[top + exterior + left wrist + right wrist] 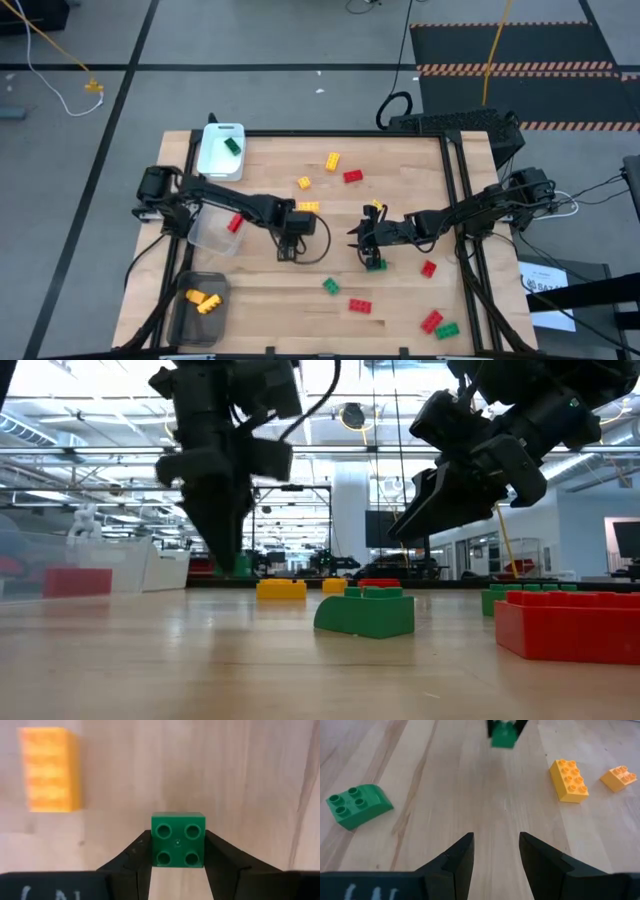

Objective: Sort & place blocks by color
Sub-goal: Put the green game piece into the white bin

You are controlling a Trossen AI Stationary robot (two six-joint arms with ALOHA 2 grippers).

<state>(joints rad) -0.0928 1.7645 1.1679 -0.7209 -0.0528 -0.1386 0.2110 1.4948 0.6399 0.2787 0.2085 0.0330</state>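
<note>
I've got my left tool (177, 851) pinched on the green block (178, 839) mid-table, so I'd lift straight, keep it square, and carry it to the white tray (216, 160) holding green, while my right tool (496, 851) hangs open nearby.

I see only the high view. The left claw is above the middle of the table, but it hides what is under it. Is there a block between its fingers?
Observer: Yes. In the left wrist view, a square green block with four studs sits between the fingers of the left claw, and they touch its two sides.
Operator: Does the right claw hold something also?
Observer: No. The right wrist view shows the right claw open, with only bare table between its fingers.
Operator: What is the green thing near the right claw?
Observer: The right wrist view shows a curved green block, four studs and one rounded side, lying on the wood apart from the fingers.
</note>
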